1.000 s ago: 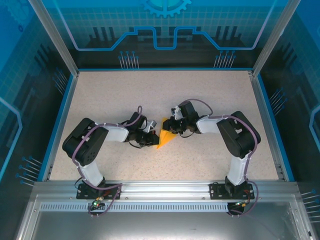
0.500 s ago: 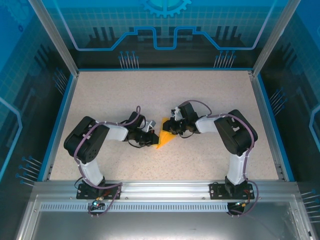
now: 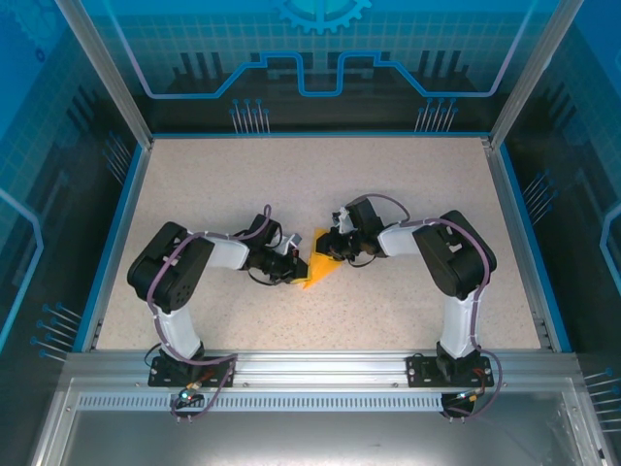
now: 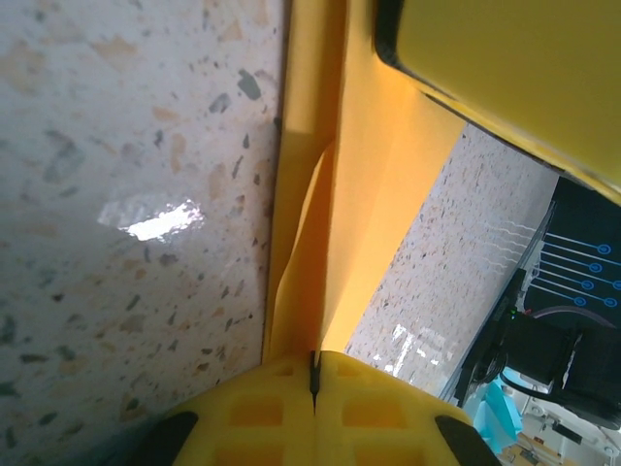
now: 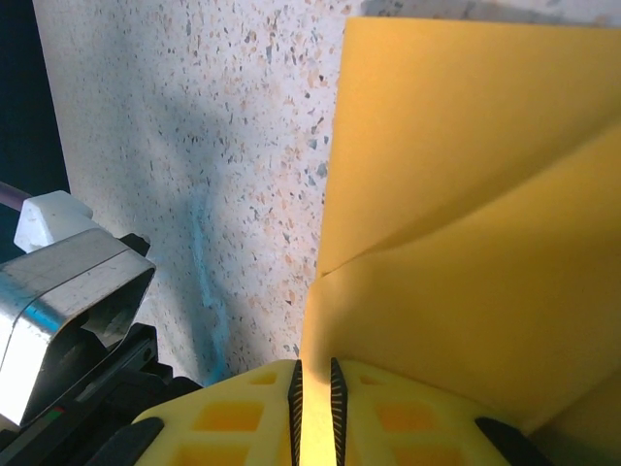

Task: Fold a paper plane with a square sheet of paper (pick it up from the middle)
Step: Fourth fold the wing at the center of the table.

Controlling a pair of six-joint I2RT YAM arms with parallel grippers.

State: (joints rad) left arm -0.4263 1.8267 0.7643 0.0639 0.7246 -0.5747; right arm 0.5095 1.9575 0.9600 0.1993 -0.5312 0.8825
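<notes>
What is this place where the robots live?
Probably a robot test booth: a speckled table fenced by metal posts and blue printed panels, where the left arm and right arm hold yellow paper.

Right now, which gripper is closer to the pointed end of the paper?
Left. The left gripper pinches the paper just beside its pointed end. The right gripper pinches the wider part, farther from that point.
</notes>
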